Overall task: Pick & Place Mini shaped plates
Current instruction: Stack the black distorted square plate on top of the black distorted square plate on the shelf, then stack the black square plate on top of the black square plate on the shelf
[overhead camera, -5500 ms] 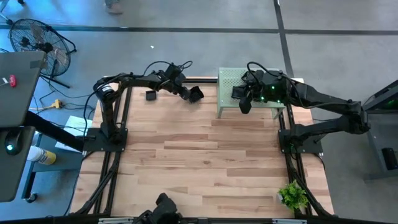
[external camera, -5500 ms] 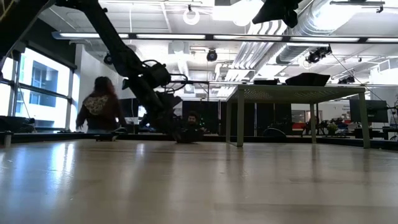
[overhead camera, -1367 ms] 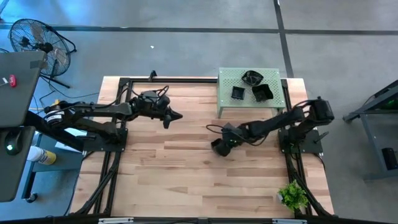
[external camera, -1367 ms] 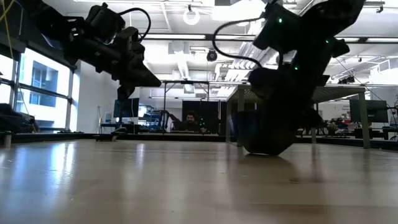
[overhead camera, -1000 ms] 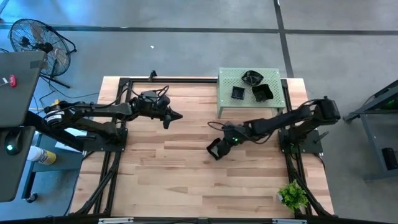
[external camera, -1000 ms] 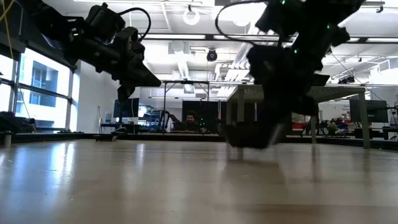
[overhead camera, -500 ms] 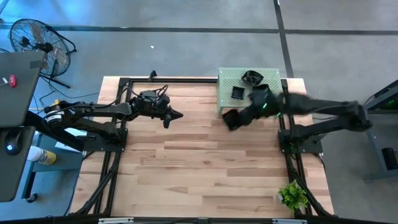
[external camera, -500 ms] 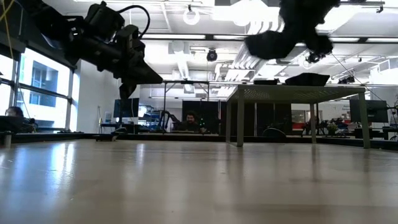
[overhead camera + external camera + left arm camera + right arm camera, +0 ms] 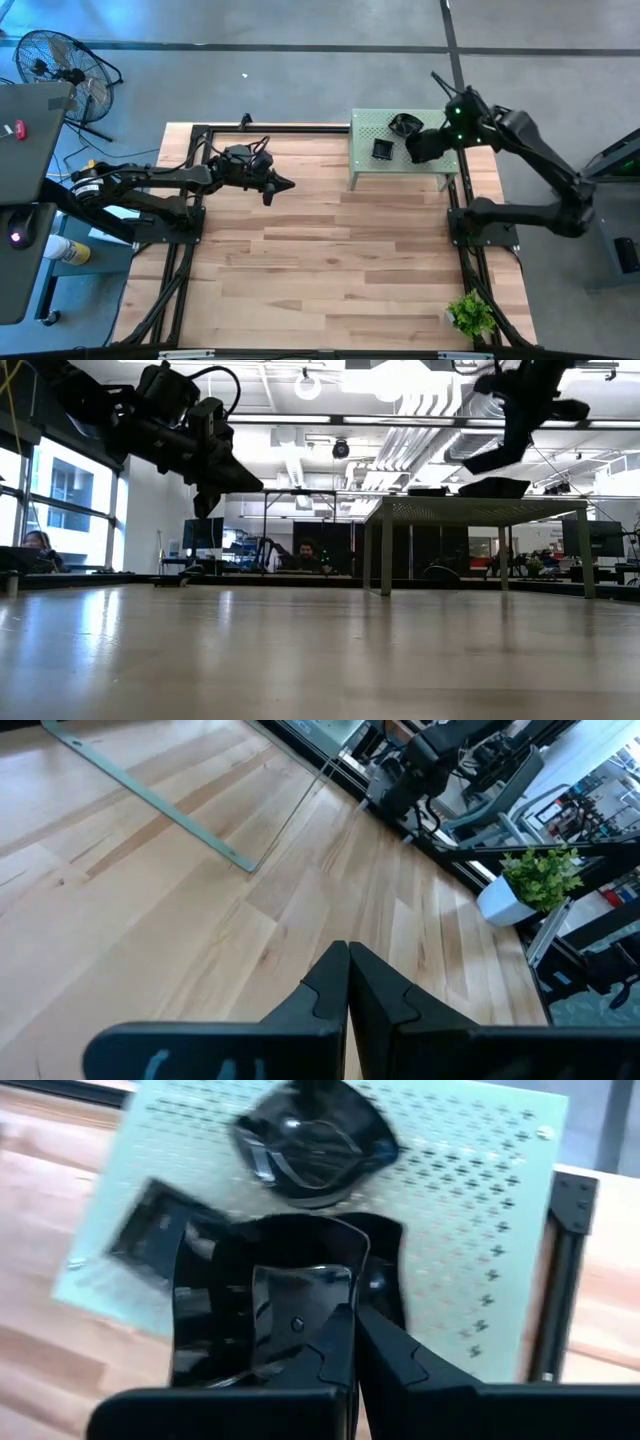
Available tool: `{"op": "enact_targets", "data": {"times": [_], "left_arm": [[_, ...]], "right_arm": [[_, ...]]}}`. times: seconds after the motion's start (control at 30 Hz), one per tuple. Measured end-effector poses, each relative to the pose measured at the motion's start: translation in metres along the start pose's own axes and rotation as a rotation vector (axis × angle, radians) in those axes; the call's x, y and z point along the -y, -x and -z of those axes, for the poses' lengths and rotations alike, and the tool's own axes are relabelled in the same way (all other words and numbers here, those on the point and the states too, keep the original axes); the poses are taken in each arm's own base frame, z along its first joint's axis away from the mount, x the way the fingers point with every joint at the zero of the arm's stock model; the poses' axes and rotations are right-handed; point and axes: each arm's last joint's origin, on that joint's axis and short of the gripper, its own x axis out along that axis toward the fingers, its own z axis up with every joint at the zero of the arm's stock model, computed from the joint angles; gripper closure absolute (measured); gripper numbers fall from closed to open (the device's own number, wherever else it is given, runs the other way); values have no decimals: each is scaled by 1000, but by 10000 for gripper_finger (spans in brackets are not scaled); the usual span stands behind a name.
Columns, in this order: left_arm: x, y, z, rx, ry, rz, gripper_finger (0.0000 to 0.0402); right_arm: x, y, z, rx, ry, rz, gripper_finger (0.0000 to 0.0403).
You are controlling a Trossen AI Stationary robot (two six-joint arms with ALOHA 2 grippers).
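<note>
A pale green perforated stand (image 9: 362,135) sits at the table's far right. On it lie a leaf-like black mini plate (image 9: 404,124) and a square one (image 9: 382,149). My right gripper (image 9: 414,147) hovers over the stand, shut on another glossy black plate (image 9: 290,1305), which shows tilted in the low view (image 9: 492,459). A further black dish edge (image 9: 388,1275) shows just behind the held plate. My left gripper (image 9: 288,184) hangs shut and empty above the table's far left part. My right gripper pinches the plate's rim (image 9: 335,1342) between its two fingers (image 9: 395,1355). The fingers come from above, slanting down toward the stand. The plate is lifted clear and hangs tilted below the fingers, over the stand's top.
A potted plant (image 9: 470,315) stands at the near right corner. Black frame rails (image 9: 462,190) run along the table's sides. A fan (image 9: 60,65) is on the floor beyond the left side. Bare wood fills the table's middle (image 9: 320,250).
My right gripper has risen from the table's middle with the black plate and swung toward the far right. It now hangs over the green stand. The plate has come up off the wood and stays in the shut fingers.
</note>
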Motion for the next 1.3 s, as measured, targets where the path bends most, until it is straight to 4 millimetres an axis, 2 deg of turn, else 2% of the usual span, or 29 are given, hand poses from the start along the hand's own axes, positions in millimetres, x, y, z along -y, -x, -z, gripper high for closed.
{"op": "enact_targets", "data": {"times": [0.33,0.6,0.73,0.87,1.03,1.13,1.3], "left_arm": [[0,0,0,0,2,0,401],[-2,0,3,-57,38,-35,401],[-6,2,-10,-120,44,-110,401],[-21,15,-40,-136,73,-255,401],[-52,48,-69,-143,126,-480,401],[-76,67,-73,-179,218,-605,401],[-111,85,-66,-250,439,-770,398]], "right_arm": [[16,-25,-7,-20,-24,-51,395],[17,-25,-7,-8,-14,-27,331],[16,-19,-10,12,11,-40,301],[12,-8,-6,43,45,-90,302],[-1,-4,10,95,102,-186,371],[-11,-8,22,128,119,-271,395],[-28,-21,38,177,113,-419,377]]}}
